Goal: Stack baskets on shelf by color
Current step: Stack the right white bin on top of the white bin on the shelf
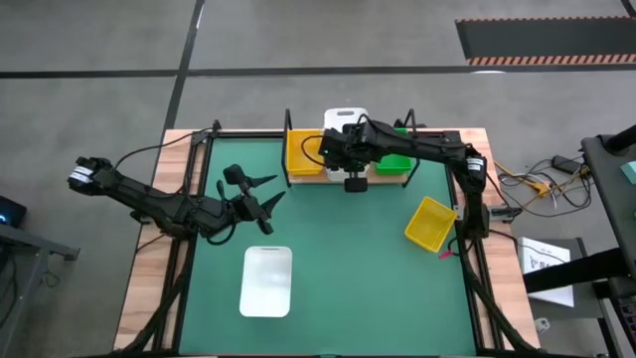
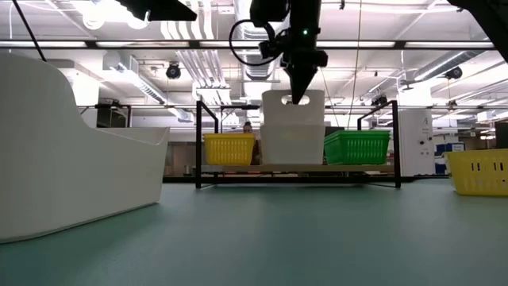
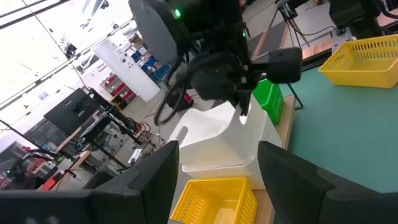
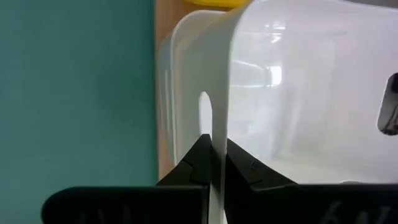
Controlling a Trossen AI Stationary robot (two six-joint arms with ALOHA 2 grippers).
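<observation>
The shelf [image 1: 437,134] stands along the table's far edge. On its board sit a yellow basket [image 2: 229,148] on the left and a green basket [image 2: 357,147] on the right. Between them is a white basket [image 2: 292,131], with my right gripper [image 2: 300,94] shut on it from above. In the right wrist view a second white rim [image 4: 166,93] shows around the held basket. My left gripper [image 1: 270,189] hangs open over the mat's left half and points level toward the shelf. It touches nothing. My right gripper pinches the white basket's near end wall at the rim [image 4: 217,134], right by the handle slot [image 4: 205,112]. One finger is inside the basket and one outside. The fingers slant steeply down from above. The basket is upright, its lower part down between the yellow and green baskets.
A white basket [image 1: 266,280] lies on the green mat near the front, left of centre. A yellow basket [image 1: 430,224] lies askew on the mat's right side. The shelf's black posts [image 2: 198,143] stand at its ends. Cables run off the table's right edge.
</observation>
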